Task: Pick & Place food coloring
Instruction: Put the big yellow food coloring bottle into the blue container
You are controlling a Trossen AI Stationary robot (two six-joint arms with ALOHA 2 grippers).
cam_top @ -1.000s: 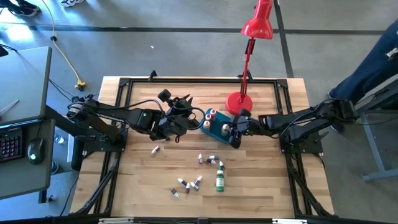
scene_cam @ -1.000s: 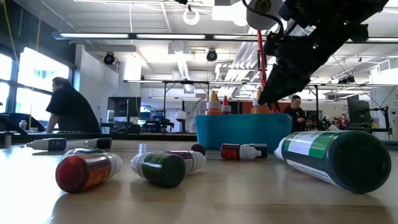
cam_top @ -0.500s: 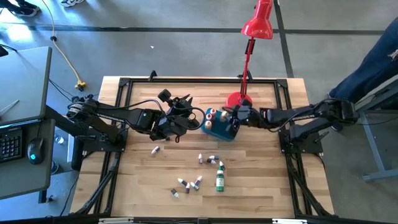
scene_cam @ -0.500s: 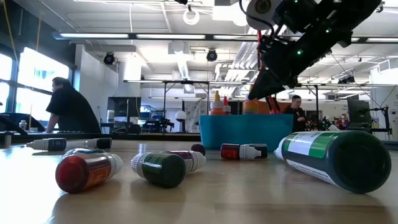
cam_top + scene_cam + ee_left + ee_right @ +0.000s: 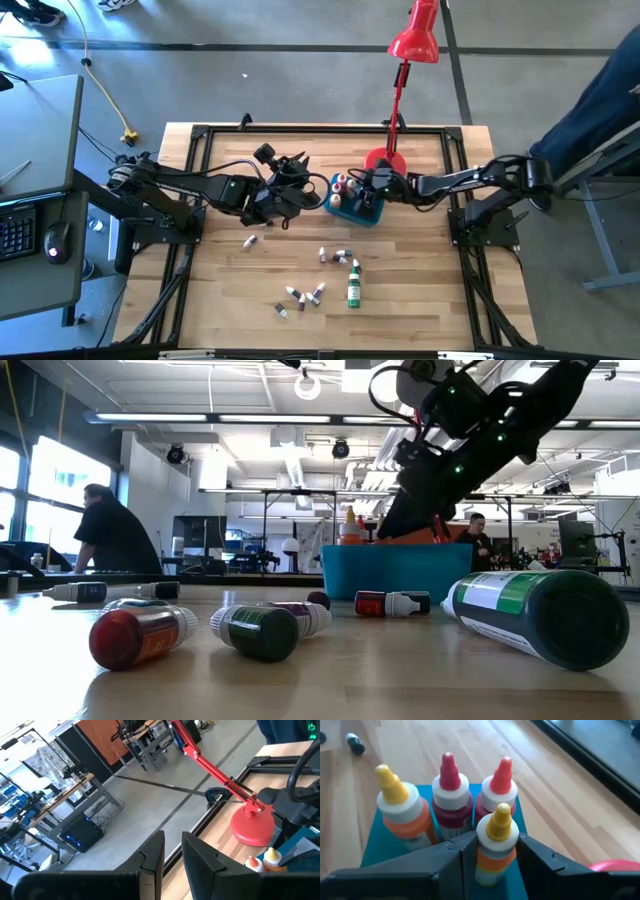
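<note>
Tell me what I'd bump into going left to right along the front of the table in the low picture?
White-capped red bottle → white-capped dark green bottle → small red bottle with a white cap → big green-and-white bottle. The teal tub sits farther back, with the right pincer over it.

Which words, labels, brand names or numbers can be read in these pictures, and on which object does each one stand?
No text can be read in any view.
Large green bottle: white label with print, too blurred to read.
Red bottle and dark green bottle lying on the table: labels show, nothing readable.
Four upright bottles in the teal tub: no print faces the camera.
Keyboard on the side desk: keys too small to read.
</note>
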